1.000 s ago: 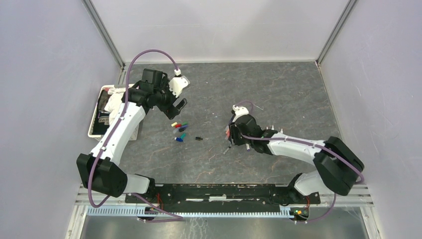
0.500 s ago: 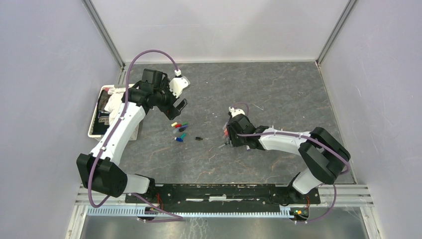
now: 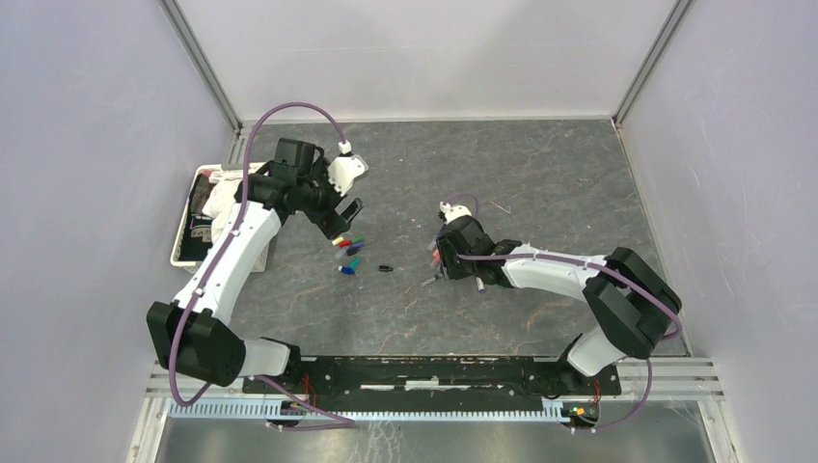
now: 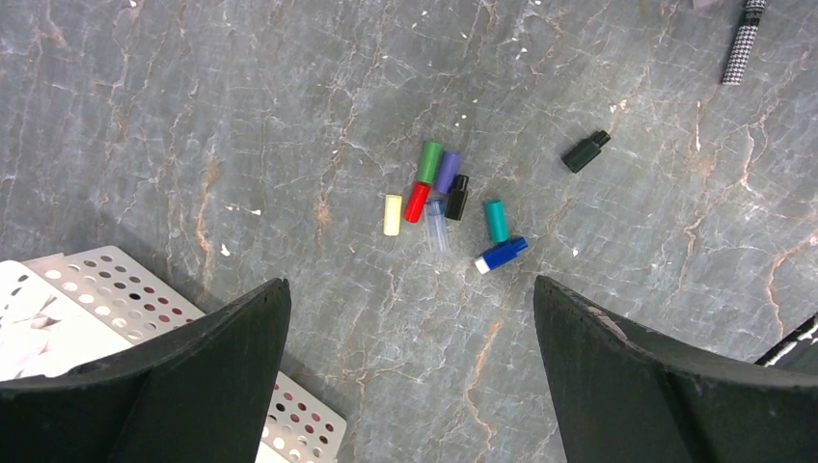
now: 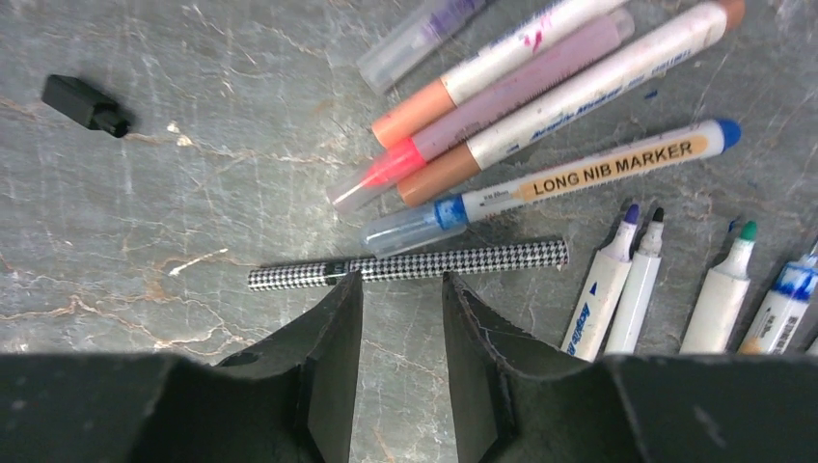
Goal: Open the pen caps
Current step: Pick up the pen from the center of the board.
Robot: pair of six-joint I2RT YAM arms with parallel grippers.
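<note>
- My left gripper (image 4: 407, 289) hangs above the table (image 4: 193, 116) with its fingers spread as wide as they go and nothing between them. I judge it is parked there as the ready second hand, looking down at a slant on the pile of pen caps (image 4: 446, 198).
- That pile is yellow, red, green, purple, black, teal, blue and one clear cap, bunched together just off the corner of the white perforated tray (image 4: 116, 289). They look dropped in one spot to stay clear of the pens.
- A lone black cap (image 4: 586, 151) lies apart from the pile, toward the right arm's side.
- My right gripper (image 5: 400, 289) sits low over the pens (image 5: 540, 96), fingers partly apart and gripping nothing. The houndstooth pen (image 5: 415, 263) lies crosswise just beyond the tips, not between them.
- I take that pen as the next target — it is nearest the fingers, has bare table on its near side, and shows a seam near one end that looks like a cap not yet pulled.
- Behind it, several pens wear clear caps, while the uncapped pens (image 5: 632, 289) at the lower right show bare nibs, so the job reads as partly done.
- The risk I see is that the pen is thin and lies flat, so a careless pinch could roll it into its neighbours.
</note>
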